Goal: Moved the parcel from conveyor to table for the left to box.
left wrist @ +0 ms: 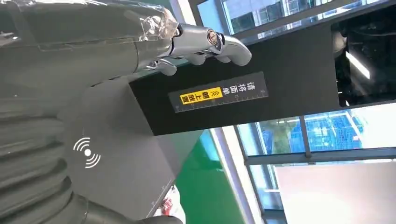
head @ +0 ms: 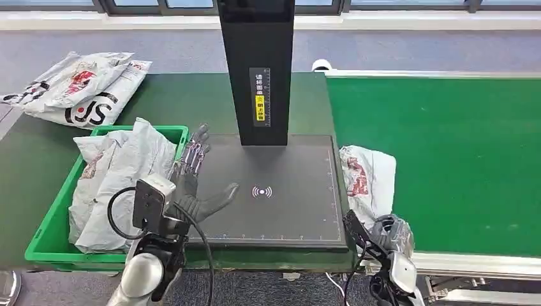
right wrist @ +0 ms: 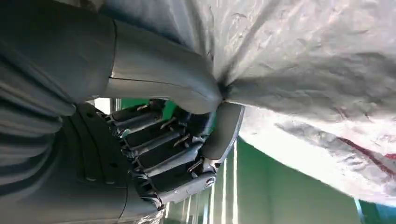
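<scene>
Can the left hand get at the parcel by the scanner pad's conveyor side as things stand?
Probably not yet. The parcel lies past the far edge of the scanner pad from the left hand, pinched by the right hand; the black post stands behind the path.

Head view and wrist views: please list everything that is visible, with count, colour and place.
held parcel: one, grey-white with red print, at conveyor edge beside the scanner pad
conveyor: one, green, right side
scanner pad: one, black, centre
post: one, black, behind the pad
box: one, green, left, holding grey parcels
bags: pile, white, far left
left hand: spread over the pad
right hand: pinches the held parcel
</scene>
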Controlling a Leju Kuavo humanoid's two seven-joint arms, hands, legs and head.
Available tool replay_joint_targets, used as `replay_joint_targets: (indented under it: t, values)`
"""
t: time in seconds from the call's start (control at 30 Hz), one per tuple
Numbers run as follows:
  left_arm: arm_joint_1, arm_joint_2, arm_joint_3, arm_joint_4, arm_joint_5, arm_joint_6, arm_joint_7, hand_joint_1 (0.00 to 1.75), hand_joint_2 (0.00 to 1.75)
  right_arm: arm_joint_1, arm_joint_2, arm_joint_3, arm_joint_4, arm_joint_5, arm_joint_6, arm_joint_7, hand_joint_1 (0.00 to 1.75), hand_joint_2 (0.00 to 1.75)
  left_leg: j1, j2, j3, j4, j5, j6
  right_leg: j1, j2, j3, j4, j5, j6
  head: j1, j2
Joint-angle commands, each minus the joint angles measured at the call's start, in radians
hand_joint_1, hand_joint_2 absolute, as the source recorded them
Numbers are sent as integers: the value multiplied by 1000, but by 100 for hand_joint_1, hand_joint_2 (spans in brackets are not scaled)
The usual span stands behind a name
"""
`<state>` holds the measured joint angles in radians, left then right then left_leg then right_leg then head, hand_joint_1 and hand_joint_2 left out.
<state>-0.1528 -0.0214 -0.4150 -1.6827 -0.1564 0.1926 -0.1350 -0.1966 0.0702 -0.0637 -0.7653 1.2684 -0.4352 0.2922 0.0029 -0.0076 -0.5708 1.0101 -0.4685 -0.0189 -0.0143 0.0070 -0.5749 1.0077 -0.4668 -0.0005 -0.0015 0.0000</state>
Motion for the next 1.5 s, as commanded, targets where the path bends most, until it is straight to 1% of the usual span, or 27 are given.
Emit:
replay_joint_targets:
  t: [0.03,0.13,0.2,0.27,0.33,0.37,0.4,0.43,0.47,0.5,0.57,0.6,0.63,0.8,0.87,0.9,1.03,1.2,1.27,1.33,1.4,1.43,1.47,1.5]
  values:
    - [-3,11,21,19,-4,3,6,0,175,11,5,-33,-7,0,10,-3,175,175,1,0,0,-2,1,0,1,-1,1,-2,1,0,0,0]
    - [1,11,23,16,-6,3,7,0,175,23,6,-31,-36,2,-1,-8,175,175,0,0,0,-1,0,0,0,-1,0,-1,0,0,0,0]
    - [11,13,26,7,-9,3,7,0,175,45,9,-26,-100,-3,-12,-21,175,175,0,0,0,0,0,0,0,-1,0,-1,0,0,0,0]
    - [21,16,30,-1,-14,4,5,0,175,82,17,-12,-216,-16,-26,-43,175,175,0,0,0,-2,1,0,1,-1,0,-2,1,-1,0,0]
    - [26,16,33,-7,-16,6,4,0,175,112,28,4,-337,-47,-93,-93,175,175,0,1,-1,-2,0,0,0,0,-1,-1,0,-1,0,0]
    - [31,14,34,-8,-19,8,2,0,175,144,34,25,-462,-104,-199,-174,175,175,0,0,-2,-1,0,0,1,0,-1,-1,0,-1,0,0]
    - [31,13,33,-6,-21,10,-2,0,175,162,37,38,-553,-133,-259,-218,175,175,0,1,-3,0,0,0,0,0,-3,0,0,-1,0,0]
    - [29,13,29,0,-22,12,-8,0,175,185,61,15,-673,-171,-263,-305,175,175,0,0,-3,0,0,0,0,0,-3,0,0,-1,0,0]
    - [28,14,25,8,-21,14,-15,0,175,198,104,-28,-774,-199,-263,-404,175,175,0,1,-5,0,0,0,0,0,-4,0,0,-1,0,0]
    - [24,14,18,20,-18,17,-27,0,175,204,163,-82,-879,-217,-263,-526,175,175,-1,0,-7,1,0,0,-1,0,-7,3,-1,-1,0,0]
    - [19,15,6,39,-11,24,-44,0,175,203,208,-99,-995,-313,-263,-668,175,175,0,0,-7,1,-1,0,0,-1,-6,2,0,-1,0,0]
    - [19,14,5,41,-10,25,-46,0,175,202,210,-95,-1011,-313,-263,-674,175,175,-1,-2,-8,1,0,0,-2,-1,-8,3,-1,-1,0,0]
    - [14,13,-1,50,-8,25,-54,0,175,193,235,-101,-1067,-351,-263,-760,175,175,0,0,-8,1,-1,-1,0,1,-8,2,0,-1,0,0]
    - [-14,4,-10,74,-6,29,-60,0,175,144,265,-74,-1111,-382,-263,-860,175,175,-1,-3,-7,0,1,0,0,-2,-8,1,0,0,0,0]
    - [-21,5,-12,84,-1,30,-66,0,175,131,268,-73,-1110,-415,-263,-901,175,175,1,-2,-5,-1,1,0,1,-2,-4,-2,1,0,0,0]
    - [-22,6,-12,86,1,31,-68,0,175,128,271,-78,-1106,-418,-263,-914,175,175,0,-1,-7,0,1,0,0,-1,-7,0,0,0,0,0]
    - [-23,8,-13,88,3,33,-72,0,175,125,267,-71,-1098,-437,-263,-924,175,175,1,-2,-5,-1,2,0,1,-3,-4,-2,1,0,0,0]
    - [-23,8,-13,88,3,33,-72,0,175,125,267,-71,-1098,-437,-263,-924,175,175,1,-1,-5,-1,1,0,0,-1,-4,-1,1,0,0,0]
    - [-25,12,-15,95,8,36,-80,0,175,116,264,-70,-1056,-466,-263,-962,175,175,1,-1,-4,-1,2,0,0,-2,-4,-2,1,0,0,0]
    - [-26,14,-17,93,12,41,-82,0,175,101,209,13,-1033,-437,-263,-859,175,175,1,-1,-4,-2,2,0,0,-2,-3,-2,1,0,0,0]
    - [-26,14,-16,93,13,41,-81,0,175,94,202,23,-1020,-431,-263,-846,175,175,0,0,-5,0,1,0,0,0,-5,-1,1,0,0,0]
    - [-30,11,-16,94,16,41,-84,0,175,82,144,99,-973,-425,-263,-768,175,175,1,1,-4,-1,1,0,0,1,-4,-2,2,0,0,0]
    - [-44,6,-18,99,17,41,-86,0,175,45,54,230,-885,-419,-263,-611,175,175,1,1,-4,-2,2,0,1,0,-3,-3,2,0,0,0]
    - [-51,4,-18,99,19,40,-86,0,175,25,38,265,-828,-396,-261,-570,175,175,1,0,-4,-1,1,0,0,0,-4,-1,1,0,0,0]
